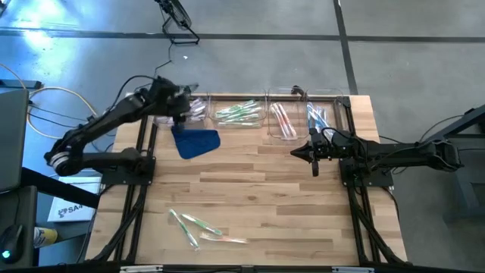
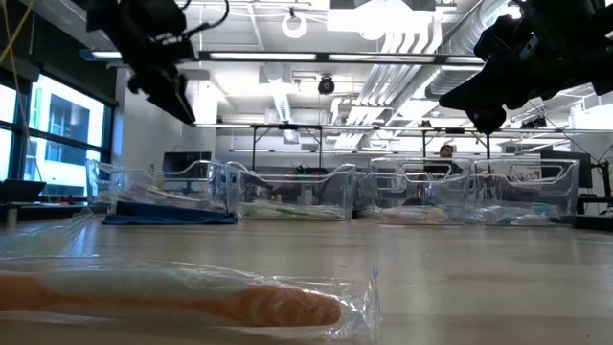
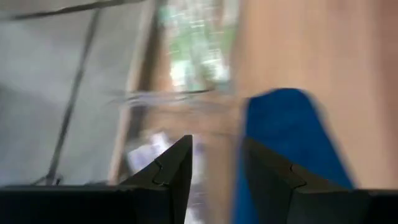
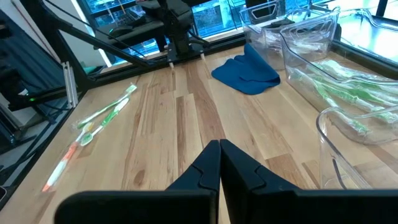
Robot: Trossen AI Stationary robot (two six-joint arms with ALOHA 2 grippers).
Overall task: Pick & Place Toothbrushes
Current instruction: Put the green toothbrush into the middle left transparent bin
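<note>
Several wrapped toothbrushes (image 1: 198, 227) lie loose near the table's near edge: green ones (image 4: 104, 115) and an orange-pink one (image 4: 61, 167), which fills the low view's foreground (image 2: 192, 303). More lie sorted in clear bins along the far edge: whitish (image 1: 193, 108), green (image 1: 239, 114), pink (image 1: 282, 120), blue (image 1: 318, 117). My left gripper (image 1: 182, 114) (image 3: 217, 149) is open and empty, raised over the leftmost bin and the blue cloth (image 1: 195, 142). My right gripper (image 1: 303, 154) (image 4: 219, 148) is shut and empty, above the table in front of the pink and blue bins.
The blue cloth (image 4: 249, 71) lies crumpled on the table just in front of the leftmost bin. Bare wood (image 1: 265, 189) stretches between the bins and the loose toothbrushes. The clear bin walls (image 4: 323, 68) stand upright along the far edge. A person shows far off in the room (image 2: 446, 150).
</note>
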